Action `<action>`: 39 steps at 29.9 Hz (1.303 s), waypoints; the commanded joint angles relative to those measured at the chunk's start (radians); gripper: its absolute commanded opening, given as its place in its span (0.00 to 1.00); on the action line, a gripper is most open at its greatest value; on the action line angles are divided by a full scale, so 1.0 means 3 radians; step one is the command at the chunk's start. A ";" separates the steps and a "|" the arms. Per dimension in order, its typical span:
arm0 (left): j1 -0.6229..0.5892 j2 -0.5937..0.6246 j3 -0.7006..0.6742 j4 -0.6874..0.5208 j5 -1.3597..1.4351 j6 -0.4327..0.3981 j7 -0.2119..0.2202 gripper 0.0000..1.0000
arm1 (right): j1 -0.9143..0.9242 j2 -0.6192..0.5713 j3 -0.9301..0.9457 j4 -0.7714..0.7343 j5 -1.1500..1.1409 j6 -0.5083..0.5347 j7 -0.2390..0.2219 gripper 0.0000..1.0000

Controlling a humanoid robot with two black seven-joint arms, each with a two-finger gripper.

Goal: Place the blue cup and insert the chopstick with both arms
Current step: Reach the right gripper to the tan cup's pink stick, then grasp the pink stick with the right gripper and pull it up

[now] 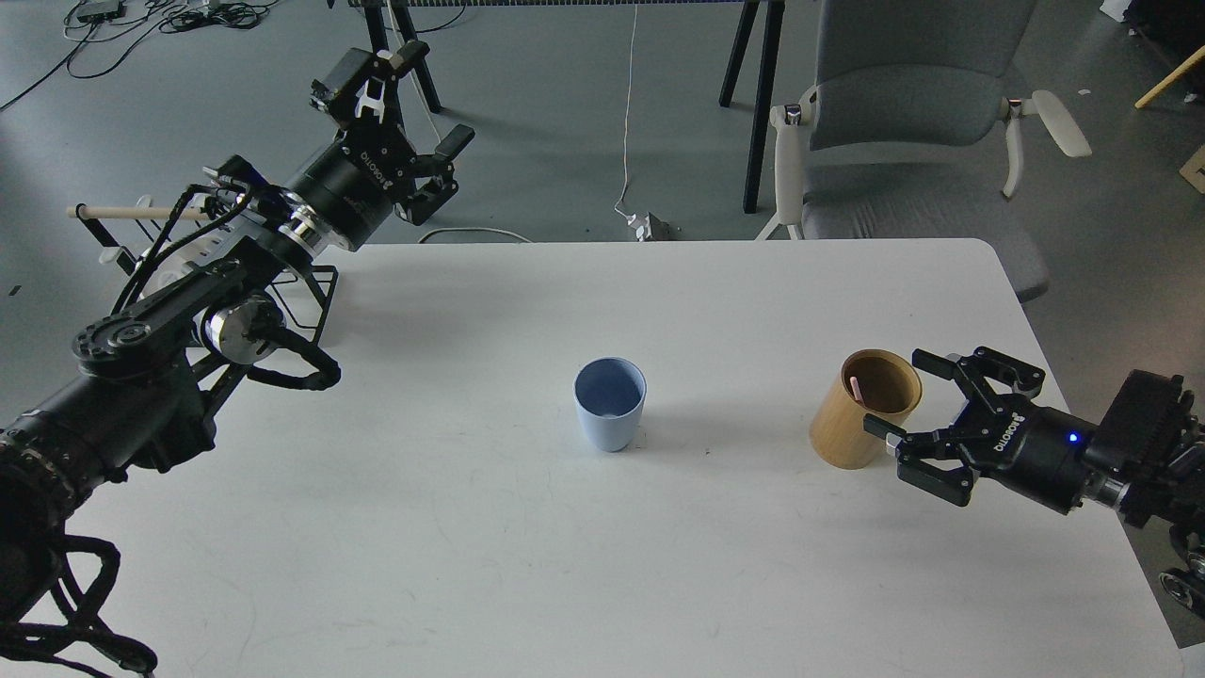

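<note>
Progress so far, read left to right. Our left gripper point(414, 108) hangs high beyond the table's far-left corner, fingers spread wide, holding nothing; behind that arm sits a black wire rack point(311, 292) with a pale wooden dowel point(132, 213). Blue cup point(610, 404) stands upright near mid-table, empty as far as we can see, so we judge the placing done. Well to its right stands a wooden holder point(864, 410), and the chopstick point(856, 389) is inside it, only the pink tip showing. Our right gripper point(904, 400) sits just beside the holder with fingers wide, gripping nothing. Left to do, in our judgement: draw out the chopstick and insert it into the cup. Table point(471, 565) is plain white; grey floor, cables point(198, 13) and an office chair point(904, 104) lie beyond.
</note>
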 commanded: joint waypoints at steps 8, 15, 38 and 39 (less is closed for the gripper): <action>0.0019 0.0007 0.0000 0.0013 -0.0005 0.0000 0.0000 0.98 | 0.0070 0.0271 -0.0041 -0.0185 0.0000 0.0000 0.0000 0.64; 0.0039 0.0007 -0.0005 0.0013 -0.0015 0.0000 0.0000 0.98 | 0.0096 0.0276 -0.0035 -0.0236 0.0000 0.0000 0.0000 0.45; 0.0101 0.0002 -0.0005 0.0049 -0.0015 0.0000 0.0000 0.98 | 0.0162 0.0123 0.0021 -0.0247 0.0000 0.0000 0.0000 0.02; 0.0101 0.0002 -0.0005 0.0049 -0.0015 0.0000 0.0000 0.98 | 0.0162 0.0107 0.0041 -0.0247 0.0000 0.0000 0.0000 0.02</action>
